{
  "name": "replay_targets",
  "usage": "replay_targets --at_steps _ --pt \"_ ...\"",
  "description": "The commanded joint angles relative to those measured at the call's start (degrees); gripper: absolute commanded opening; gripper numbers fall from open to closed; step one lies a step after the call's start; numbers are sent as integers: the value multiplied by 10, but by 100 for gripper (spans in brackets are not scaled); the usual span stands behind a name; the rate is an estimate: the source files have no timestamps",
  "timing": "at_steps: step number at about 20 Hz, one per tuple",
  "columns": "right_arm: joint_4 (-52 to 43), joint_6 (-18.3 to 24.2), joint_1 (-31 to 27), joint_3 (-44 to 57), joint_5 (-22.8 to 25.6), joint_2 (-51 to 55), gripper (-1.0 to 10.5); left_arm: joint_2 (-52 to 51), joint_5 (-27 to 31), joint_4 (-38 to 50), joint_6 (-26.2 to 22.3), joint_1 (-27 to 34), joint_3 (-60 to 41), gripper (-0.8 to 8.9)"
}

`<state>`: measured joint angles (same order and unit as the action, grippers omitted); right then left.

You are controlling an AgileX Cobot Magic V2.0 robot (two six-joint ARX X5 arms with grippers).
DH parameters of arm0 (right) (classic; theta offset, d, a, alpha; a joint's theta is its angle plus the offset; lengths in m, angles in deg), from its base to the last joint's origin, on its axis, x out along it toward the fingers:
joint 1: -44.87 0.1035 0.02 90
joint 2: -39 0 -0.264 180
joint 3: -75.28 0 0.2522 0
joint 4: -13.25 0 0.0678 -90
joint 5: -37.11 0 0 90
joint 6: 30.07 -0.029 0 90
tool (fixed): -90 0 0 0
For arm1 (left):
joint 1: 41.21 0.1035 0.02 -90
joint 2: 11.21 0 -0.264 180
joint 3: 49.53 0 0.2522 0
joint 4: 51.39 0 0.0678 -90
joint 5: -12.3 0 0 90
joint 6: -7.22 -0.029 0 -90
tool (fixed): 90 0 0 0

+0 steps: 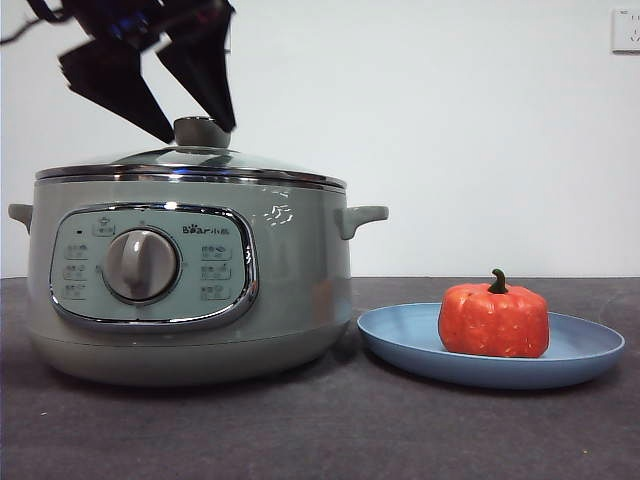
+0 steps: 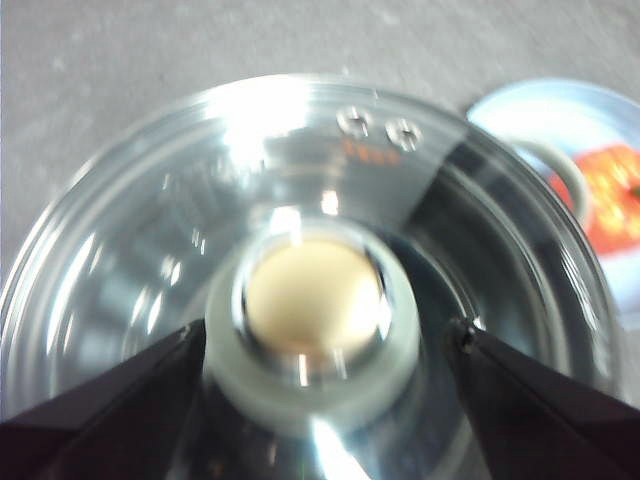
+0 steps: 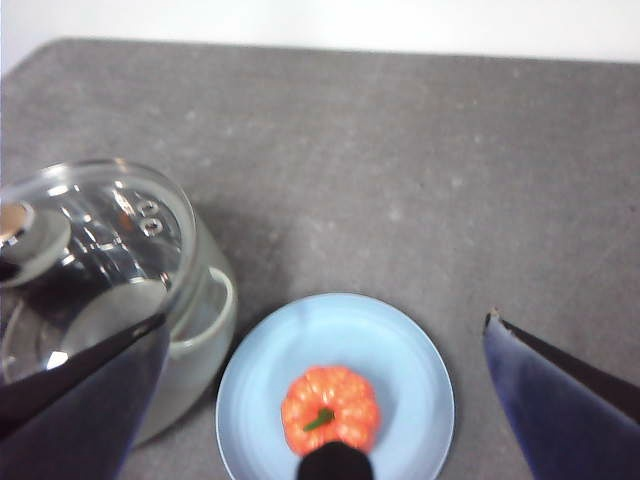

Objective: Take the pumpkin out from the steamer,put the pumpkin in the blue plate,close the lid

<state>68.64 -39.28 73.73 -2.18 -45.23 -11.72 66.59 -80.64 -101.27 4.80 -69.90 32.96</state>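
The sage-green steamer [image 1: 290,290] stands at the left with the glass lid [image 1: 200,160] resting on its rim. My left gripper [image 1: 198,130] hangs open over the lid, one jaw on each side of the green knob [image 2: 315,310], not clamped on it. The orange pumpkin [image 1: 493,320] sits upright on the blue plate [image 1: 400,340] just right of the steamer. In the right wrist view my right gripper [image 3: 325,318] is open and empty, well above the plate [image 3: 400,370] and the pumpkin [image 3: 330,405]. It is outside the front view.
Dark grey table cloth [image 1: 320,430] runs all around the steamer and plate. The steamer's side handle [image 1: 360,215] juts out toward the plate. A white wall with a socket [image 1: 625,30] is behind.
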Motion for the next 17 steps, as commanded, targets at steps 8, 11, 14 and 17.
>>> replay_targets --at_steps 8,11,14,17 --pt "73 -4 1 3 -2 1 446 -25 -3 -264 -7 -2 121 383" --pt "92 -3 1 3 -2 1 176 -44 -5 -279 -11 -9 131 109" --pt "83 -3 2 6 -1 8 -12 -73 -2 -271 -26 -18 130 -9" --pt "6 -3 17 61 0 50 -12 -125 -1 -213 -28 -22 93 -9"
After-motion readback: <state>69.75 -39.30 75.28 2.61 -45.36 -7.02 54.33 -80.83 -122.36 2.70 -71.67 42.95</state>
